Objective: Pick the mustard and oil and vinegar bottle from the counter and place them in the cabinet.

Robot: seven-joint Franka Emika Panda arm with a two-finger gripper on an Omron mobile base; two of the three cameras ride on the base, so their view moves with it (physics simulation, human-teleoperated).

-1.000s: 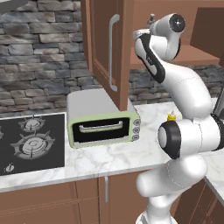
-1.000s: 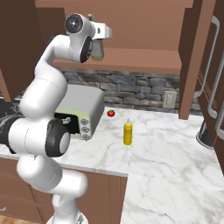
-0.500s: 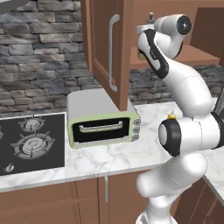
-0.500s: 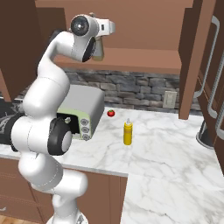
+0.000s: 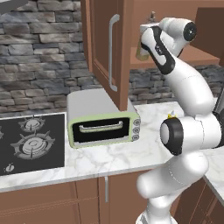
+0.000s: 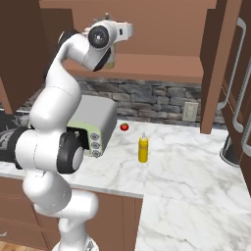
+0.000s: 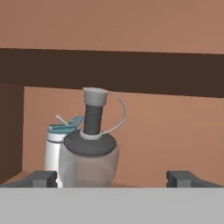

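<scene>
Gripper: we see the gripper (image 7: pixel 112 178) with its fingertips (image 7: pixel 40 178) spread wide apart and nothing between them; it is level with the cabinet shelf.
Oil and vinegar bottle: we see the oil and vinegar bottle (image 7: pixel 91 148) upright on the shelf of the cabinet (image 5: pixel 107 48), just ahead of the left fingertip and clear of both. Its dark pourer top and slim neck rise above a rounded glass shoulder.
Second container: we note a white bottle with a blue lid (image 7: pixel 56 148) standing on the same shelf, just behind and beside the glass bottle. We cannot tell its contents.
Cabinet door: it stands open, silver bar handle facing the room.
Mustard: we find the mustard (image 6: pixel 142 149) upright on the counter (image 6: pixel 186 171), below the cabinet, well apart from the arm.
Counter items: a toaster oven (image 5: pixel 103 120) sits left of the mustard; a small tomato (image 6: pixel 124 127) lies near the back wall.
</scene>
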